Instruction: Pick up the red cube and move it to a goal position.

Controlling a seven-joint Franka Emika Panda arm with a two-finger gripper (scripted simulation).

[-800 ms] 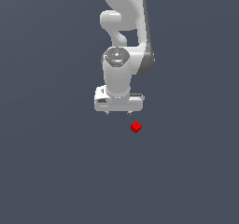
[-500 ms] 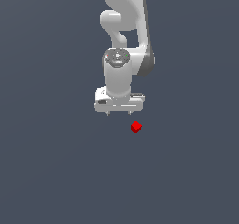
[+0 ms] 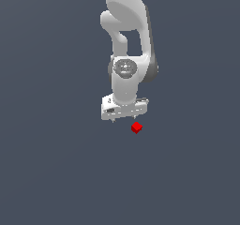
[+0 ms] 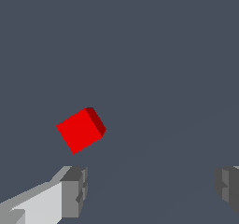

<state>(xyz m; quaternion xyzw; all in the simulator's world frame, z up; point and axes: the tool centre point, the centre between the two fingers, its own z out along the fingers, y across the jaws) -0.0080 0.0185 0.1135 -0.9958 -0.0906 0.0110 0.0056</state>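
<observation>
The red cube [image 3: 136, 127] is tiny and bright red, and it rests on the dark grey floor. My white gripper [image 3: 126, 118] hangs just above it, slightly toward the exterior view's left. In the wrist view the red cube [image 4: 80, 130] lies beyond one grey fingertip [image 4: 74, 190], outside the gap of the gripper [image 4: 151, 188]. The jaws stand wide apart with nothing between them.
A plain dark grey floor [image 3: 56, 172] stretches in every direction. The white arm [image 3: 126, 27] rises from the gripper toward the top of the exterior view. No other objects show.
The gripper has dropped a little and shifted toward the exterior view's right, closer to the cube. The cube has not moved.
</observation>
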